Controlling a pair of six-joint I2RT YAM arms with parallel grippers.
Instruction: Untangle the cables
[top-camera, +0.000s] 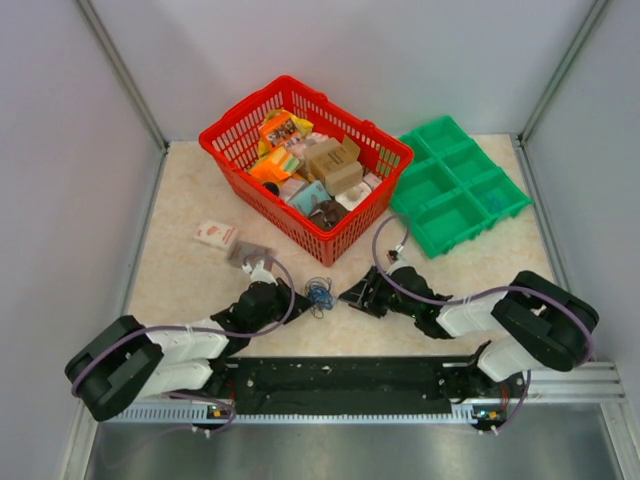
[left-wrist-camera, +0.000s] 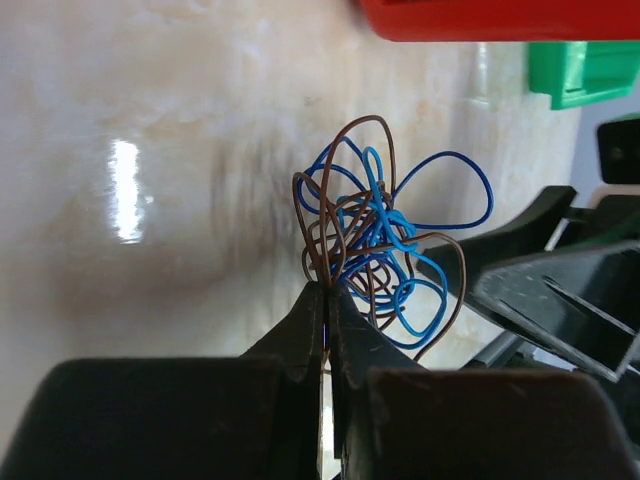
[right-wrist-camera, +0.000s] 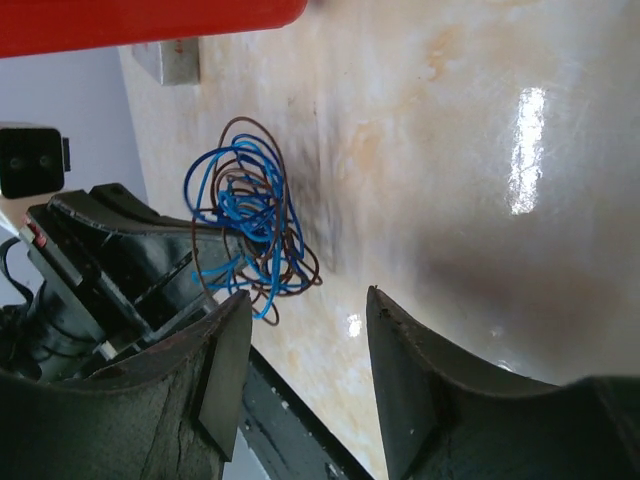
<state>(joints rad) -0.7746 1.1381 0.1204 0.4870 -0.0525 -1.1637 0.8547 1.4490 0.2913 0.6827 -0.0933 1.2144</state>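
Note:
The cables (top-camera: 319, 294) are a small tangle of thin blue and brown wires on the table between my two grippers. In the left wrist view the tangle (left-wrist-camera: 385, 240) stands just past my fingertips, and my left gripper (left-wrist-camera: 328, 287) is shut on strands at its lower edge. In the right wrist view the tangle (right-wrist-camera: 245, 215) lies ahead and to the left of my right gripper (right-wrist-camera: 308, 296), which is open and empty, a short way from the wires. In the top view my left gripper (top-camera: 302, 298) touches the tangle and my right gripper (top-camera: 350, 296) is just to its right.
A red basket (top-camera: 225, 140) full of boxes stands behind the cables. A green compartment tray (top-camera: 498, 215) lies at the back right. A small white packet (top-camera: 215, 234) and a grey item (top-camera: 247, 253) lie left of the basket. The black rail (top-camera: 340, 385) runs along the near edge.

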